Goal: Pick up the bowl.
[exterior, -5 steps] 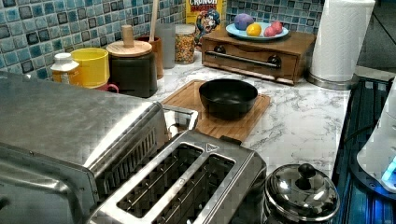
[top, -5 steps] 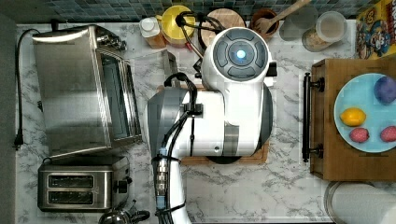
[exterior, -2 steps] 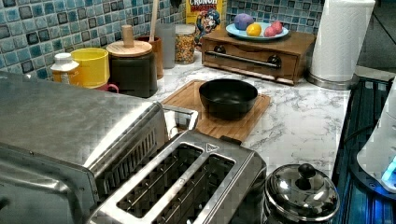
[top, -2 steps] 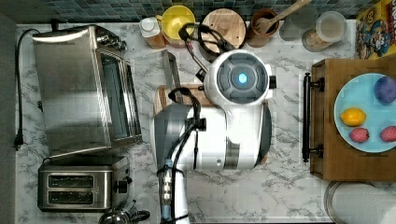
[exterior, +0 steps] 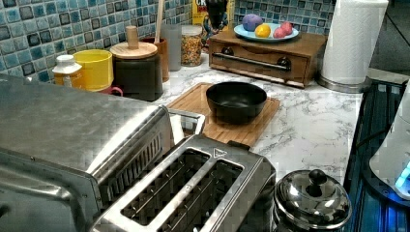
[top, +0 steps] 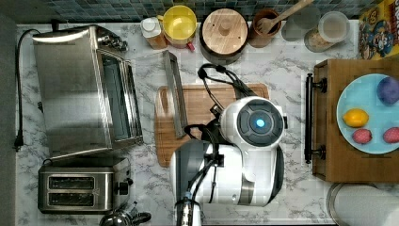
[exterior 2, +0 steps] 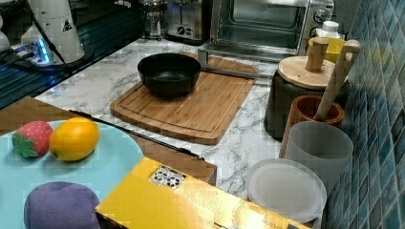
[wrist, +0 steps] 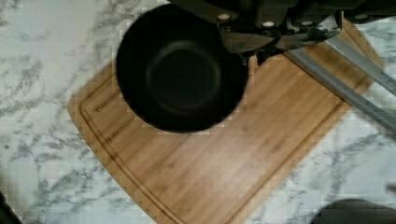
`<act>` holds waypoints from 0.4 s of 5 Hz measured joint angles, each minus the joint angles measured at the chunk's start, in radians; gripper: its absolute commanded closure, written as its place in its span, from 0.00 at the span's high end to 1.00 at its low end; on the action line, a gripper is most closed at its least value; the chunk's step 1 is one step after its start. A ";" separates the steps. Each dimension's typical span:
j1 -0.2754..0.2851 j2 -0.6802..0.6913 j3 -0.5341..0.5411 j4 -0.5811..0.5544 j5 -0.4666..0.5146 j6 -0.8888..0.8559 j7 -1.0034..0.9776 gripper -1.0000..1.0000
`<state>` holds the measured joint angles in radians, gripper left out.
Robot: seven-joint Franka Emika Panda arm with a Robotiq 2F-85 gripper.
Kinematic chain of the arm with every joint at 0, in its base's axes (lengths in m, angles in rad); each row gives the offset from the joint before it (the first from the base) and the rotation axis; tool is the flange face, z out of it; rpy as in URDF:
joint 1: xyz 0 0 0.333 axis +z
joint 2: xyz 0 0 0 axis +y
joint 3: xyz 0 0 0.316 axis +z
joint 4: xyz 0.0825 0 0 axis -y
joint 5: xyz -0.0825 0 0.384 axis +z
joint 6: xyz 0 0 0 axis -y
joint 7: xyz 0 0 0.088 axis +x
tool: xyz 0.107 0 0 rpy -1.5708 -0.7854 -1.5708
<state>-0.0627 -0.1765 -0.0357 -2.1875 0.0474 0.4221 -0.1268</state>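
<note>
The black bowl (exterior: 236, 100) stands upright and empty on a wooden cutting board (exterior: 241, 131), toward the board's end that lies away from the tiled wall. It also shows in the right view (exterior 2: 168, 72) and the wrist view (wrist: 181, 79). My gripper (wrist: 268, 35) hangs well above the board, over the bowl's rim on the toaster-oven door's side, and touches nothing. In the top view my arm (top: 254, 125) covers the bowl, and bare board (top: 197, 108) shows beside it.
The toaster oven (top: 80, 89) has its door (top: 173, 92) folded down onto the board's edge. A wood-lidded pot (top: 225, 30), a yellow cup-like bowl (top: 179, 22) and jars line the tiled wall. A wooden drawer box (top: 329, 160) carries a plate of fruit (top: 362, 96). A toaster (top: 80, 188) sits near the counter's front.
In the top view my arm has swung from near the wood-lidded pot toward the top view's bottom, over the cutting board. The bowl has not moved.
</note>
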 measured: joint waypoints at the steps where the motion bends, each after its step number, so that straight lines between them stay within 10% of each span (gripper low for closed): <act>1: -0.016 -0.007 -0.031 -0.041 -0.006 0.010 -0.008 0.50; 2: -0.039 -0.002 -0.056 -0.063 -0.063 0.067 -0.042 0.50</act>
<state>-0.1019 -0.1790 -0.0912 -2.2500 -0.0161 0.4890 -0.1689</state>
